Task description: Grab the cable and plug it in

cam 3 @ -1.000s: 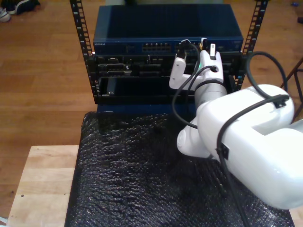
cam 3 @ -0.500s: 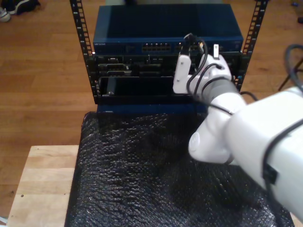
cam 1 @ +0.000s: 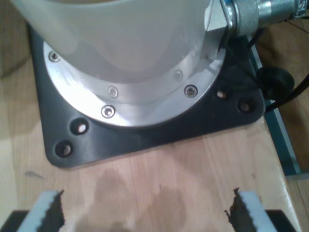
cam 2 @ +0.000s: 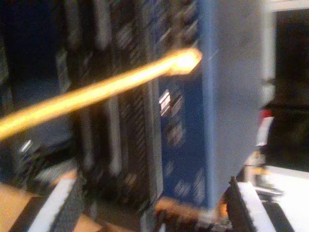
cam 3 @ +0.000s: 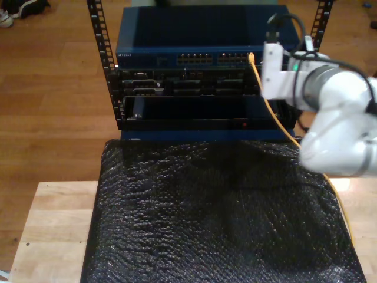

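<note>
The rack (cam 3: pixel 112 71) held a blue switch (cam 3: pixel 200 35) on top, with a row of ports (cam 3: pixel 213 58) along its front, and darker units (cam 3: pixel 177 88) below it with an open bay (cam 3: pixel 188 109) under those. The cable (cam 3: pixel 268 106) was thin and yellow; its tip sat at the ports near the end of the row toward the exterior view's right, and from there it ran down across the front of the rack, past the corner of the black mat (cam 3: pixel 206 218) and along the mat's edge on that side. My second claw (cam 2: pixel 154 203) stood apart from the cable: in the second wrist view the cable (cam 2: pixel 96 92) crossed as a blurred bright line ending at the switch (cam 2: pixel 227 96), well beyond the pads (cam 2: pixel 67 203), which were spread wide with nothing between them. In the exterior view that arm (cam 3: pixel 330 118) hung just beside the switch, off the cable. My first claw (cam 1: pixel 145 212) also stood wide and held nothing, its pads (cam 1: pixel 48 210) over a wooden surface (cam 1: pixel 159 183) near a black base plate (cam 1: pixel 145 140) carrying a round metal flange (cam 1: pixel 130 96) with screws.
</note>
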`<state>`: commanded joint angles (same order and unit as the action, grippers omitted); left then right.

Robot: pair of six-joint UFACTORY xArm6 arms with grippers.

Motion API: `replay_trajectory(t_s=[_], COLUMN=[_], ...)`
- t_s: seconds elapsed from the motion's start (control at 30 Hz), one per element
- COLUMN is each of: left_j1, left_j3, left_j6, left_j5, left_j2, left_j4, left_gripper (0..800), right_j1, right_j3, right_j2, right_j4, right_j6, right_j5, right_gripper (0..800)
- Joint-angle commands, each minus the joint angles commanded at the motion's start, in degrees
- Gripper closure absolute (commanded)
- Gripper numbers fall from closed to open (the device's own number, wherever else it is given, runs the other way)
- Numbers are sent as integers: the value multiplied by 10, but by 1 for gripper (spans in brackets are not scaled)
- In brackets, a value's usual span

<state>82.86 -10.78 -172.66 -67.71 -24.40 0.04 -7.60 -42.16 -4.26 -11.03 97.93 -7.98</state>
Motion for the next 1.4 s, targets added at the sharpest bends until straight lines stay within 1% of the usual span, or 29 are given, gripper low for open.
replay_trajectory(t_s=[0.17,0.33,0.77,0.97,1.13,1.23,1.4], left_j1=[0,0,0,0,0,0,0], left_j3=[0,0,1,0,0,0,0], left_j6=[0,0,0,0,0,-1,0], left_j5=[0,0,-1,0,-1,0,0], left_j2=[0,0,0,0,0,0,0], left_j4=[0,0,0,0,0,0,0], left_gripper=[0,0,0,0,0,0,0], right_j1=[62,98,239,314,379,411,482], right_j3=[-11,-13,-15,-9,-6,6,36], right_j2=[-33,-53,-121,-153,-170,-183,-216], right_j4=[43,46,44,45,46,47,47], right_j6=[13,89,241,301,325,352,422], right_j5=[116,188,370,488,593,636,697], right_gripper=[88,2,2,2,2,2,1])
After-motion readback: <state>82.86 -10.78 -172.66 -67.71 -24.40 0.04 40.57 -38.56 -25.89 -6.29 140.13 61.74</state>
